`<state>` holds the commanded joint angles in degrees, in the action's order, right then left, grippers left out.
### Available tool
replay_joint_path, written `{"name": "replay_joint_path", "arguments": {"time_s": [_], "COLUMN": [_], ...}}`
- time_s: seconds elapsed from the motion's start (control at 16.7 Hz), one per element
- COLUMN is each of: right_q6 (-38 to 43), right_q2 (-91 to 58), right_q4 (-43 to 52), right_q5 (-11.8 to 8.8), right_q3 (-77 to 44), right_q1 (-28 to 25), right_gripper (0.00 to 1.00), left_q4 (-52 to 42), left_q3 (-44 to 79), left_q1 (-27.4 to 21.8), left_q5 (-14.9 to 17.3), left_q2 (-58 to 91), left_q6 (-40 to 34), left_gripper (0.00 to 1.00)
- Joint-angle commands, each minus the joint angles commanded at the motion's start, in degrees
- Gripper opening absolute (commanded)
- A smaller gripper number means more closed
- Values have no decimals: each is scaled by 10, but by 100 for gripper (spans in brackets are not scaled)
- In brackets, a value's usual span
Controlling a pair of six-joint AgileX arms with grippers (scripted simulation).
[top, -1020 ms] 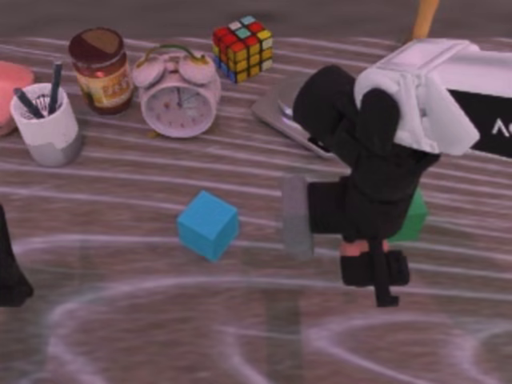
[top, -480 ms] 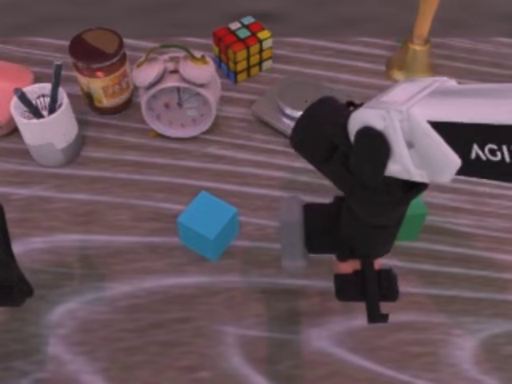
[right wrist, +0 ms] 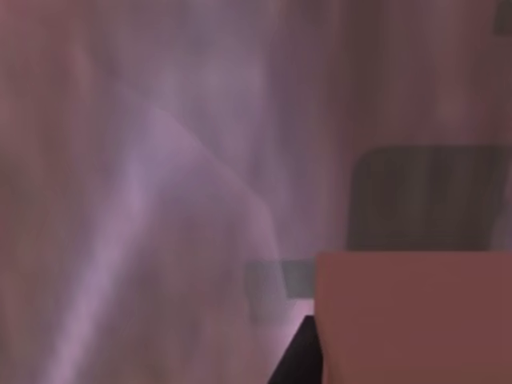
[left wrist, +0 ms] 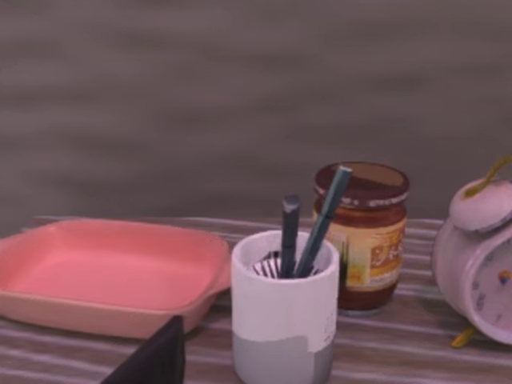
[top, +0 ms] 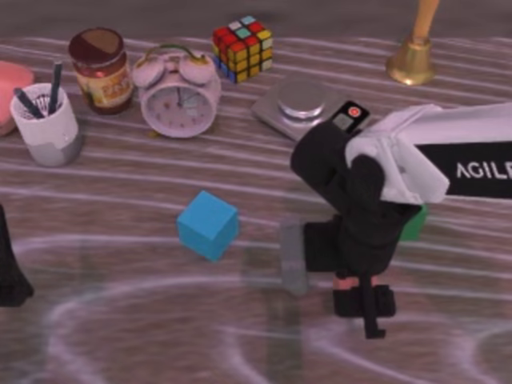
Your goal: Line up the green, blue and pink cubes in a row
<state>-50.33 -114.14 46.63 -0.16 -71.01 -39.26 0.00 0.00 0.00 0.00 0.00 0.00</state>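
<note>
The bright blue cube (top: 208, 225) sits alone left of the table's middle. Only a sliver of the dark green cube (top: 414, 225) shows at the right, the rest hidden behind my right arm. My right gripper (top: 362, 298) hangs in front of it, shut on the salmon-pink cube (top: 346, 282), of which just an edge shows from above. In the right wrist view the pink cube (right wrist: 416, 320) fills the corner beside a dark finger (right wrist: 298, 362), above the table surface. My left gripper (top: 10, 276) is parked at the left edge with nothing between its fingers.
Along the back stand a white pen cup (top: 46, 124), a jar (top: 102, 69), a pink alarm clock (top: 178, 94), a multicoloured puzzle cube (top: 242, 48), a grey scale (top: 308, 106) and a brass bell (top: 414, 53). A pink tray (left wrist: 104, 276) lies far left.
My right arm has drawn back toward the table's front with the pink cube in its grip, uncovering the scale and the bell. The blue cube and left arm have not moved.
</note>
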Motion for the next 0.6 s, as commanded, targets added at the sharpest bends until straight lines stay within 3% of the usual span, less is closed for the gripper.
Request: {"name": "replay_joint_path", "arguments": {"time_s": [0.6], "right_q6": [0], "right_q2": [0], "right_q4": [0], "right_q5": [0], "right_q3": [0], "right_q1": [0], "right_gripper": [75], "left_q4": [0], "left_q3": [0], "left_q1": [0], "left_q5": [0], "left_q2": [0], "left_q6": [0], "left_gripper": [100]}}
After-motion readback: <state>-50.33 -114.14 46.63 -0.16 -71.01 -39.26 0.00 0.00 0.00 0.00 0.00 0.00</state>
